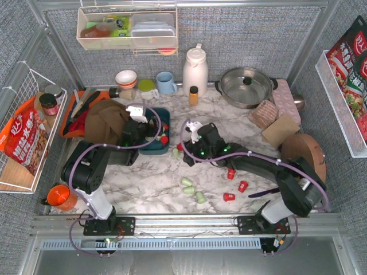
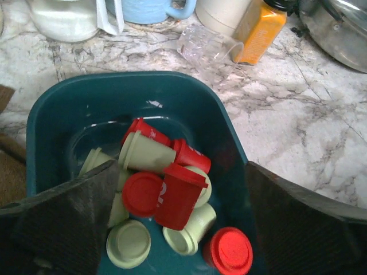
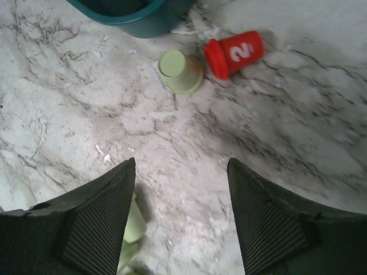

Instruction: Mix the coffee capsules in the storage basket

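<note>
- Over the storage basket (image 2: 51, 114), left of centre on the desk (image 3: 69, 114): left hand (image 2: 181, 166), fingers wide apart, gripping nothing.
- In the basket: red and green coffee capsules (image 2: 172, 195), piled together.
- Low over the desk: right hand (image 3: 180, 166), fingers apart, empty.
- Just beyond it, by the basket's corner: a green capsule (image 3: 182, 70) touching a red capsule (image 3: 232, 53).

Bright, even light comes from overhead. A small glare fleck sits on the inner wall of the storage basket (image 2: 132, 86). Soft grey shadows lie on the marble tabletop (image 3: 298, 143) right of the storage basket. Both wrist views blur slightly below it.
</note>
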